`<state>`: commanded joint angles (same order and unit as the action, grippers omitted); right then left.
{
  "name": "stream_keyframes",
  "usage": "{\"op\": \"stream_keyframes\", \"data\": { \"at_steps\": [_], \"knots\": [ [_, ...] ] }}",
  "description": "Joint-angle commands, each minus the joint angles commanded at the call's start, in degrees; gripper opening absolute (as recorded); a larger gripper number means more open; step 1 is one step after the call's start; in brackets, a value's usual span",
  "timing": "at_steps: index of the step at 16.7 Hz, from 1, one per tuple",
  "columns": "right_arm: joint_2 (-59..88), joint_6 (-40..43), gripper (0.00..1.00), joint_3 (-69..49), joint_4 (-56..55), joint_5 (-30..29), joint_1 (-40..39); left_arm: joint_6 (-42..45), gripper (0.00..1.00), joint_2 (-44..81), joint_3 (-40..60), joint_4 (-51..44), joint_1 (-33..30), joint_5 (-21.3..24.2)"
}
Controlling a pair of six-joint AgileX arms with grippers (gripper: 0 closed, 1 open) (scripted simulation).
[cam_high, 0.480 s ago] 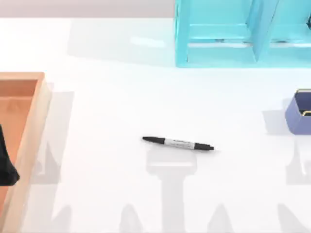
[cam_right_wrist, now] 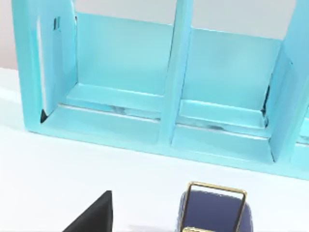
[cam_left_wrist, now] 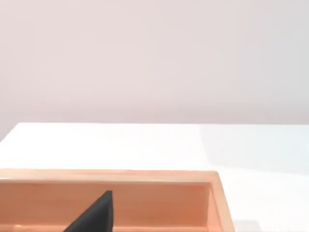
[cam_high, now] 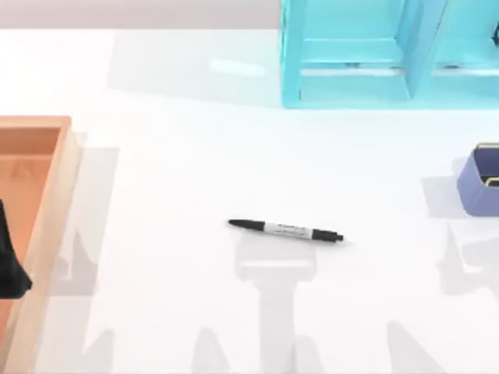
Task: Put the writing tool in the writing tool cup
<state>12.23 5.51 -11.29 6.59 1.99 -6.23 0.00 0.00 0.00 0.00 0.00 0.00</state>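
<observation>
The writing tool (cam_high: 285,231), a slim black marker with a grey-white middle, lies flat near the table's centre with its thin tip pointing left. The writing tool cup (cam_high: 482,181) is small and periwinkle blue. It stands at the table's right edge and is cut off by the picture. In the right wrist view the cup (cam_right_wrist: 215,212) shows its yellowish rim, with a black part of my right gripper (cam_right_wrist: 95,215) beside it. My left gripper (cam_high: 11,261) is a black shape over the wooden tray at the far left. Both grippers are far from the marker.
A big turquoise shelf (cam_high: 390,54) stands at the back right, behind the cup. A long orange-brown wooden tray (cam_high: 47,202) runs along the left side, with its rim (cam_left_wrist: 111,175) also in the left wrist view. Open white table surrounds the marker.
The arm shadows at the table's right front have shifted to the left. Marker, cup and tray have not moved.
</observation>
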Motion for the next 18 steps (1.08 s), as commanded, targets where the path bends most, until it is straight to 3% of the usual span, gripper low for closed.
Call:
{"op": "stream_keyframes", "data": {
  "at_steps": [9, 18],
  "knots": [
    [52.7, 17.4, 1.00, -37.9, 31.3, 2.0, -17.2, 0.0, 1.00, 0.0, 0.0, 0.0, 0.0, 0.0],
    [104.6, 30.3, 1.00, -80.2, 62.9, -0.8, -29.3, 0.0, 1.00, 0.0, 0.0, 0.0, 0.0, 0.0]
  ]
}}
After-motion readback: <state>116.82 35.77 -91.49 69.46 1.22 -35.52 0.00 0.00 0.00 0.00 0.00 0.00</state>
